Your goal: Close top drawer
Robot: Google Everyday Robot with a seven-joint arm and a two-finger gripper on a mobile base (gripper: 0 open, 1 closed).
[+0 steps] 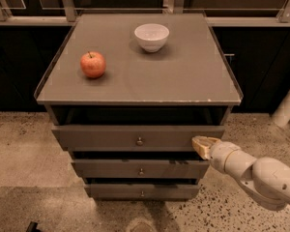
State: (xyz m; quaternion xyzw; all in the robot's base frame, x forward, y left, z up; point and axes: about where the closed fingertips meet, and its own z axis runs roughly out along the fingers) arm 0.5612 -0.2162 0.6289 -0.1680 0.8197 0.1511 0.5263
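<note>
Camera view: pincer [201, 145] against right end of pulled-out top drawer [111, 138] front, grip state indiscernible.

The one camera stands in front of the chest of drawers [111, 169], higher than its surface [183, 76]. It looks forward and down from fairly near, so the whole surface and all three drawer fronts show, with the top drawer [101, 138] facing the lens. The arm [261, 178] enters from the lower right corner, with its end effector [201, 146] at that drawer front's right end.
</note>
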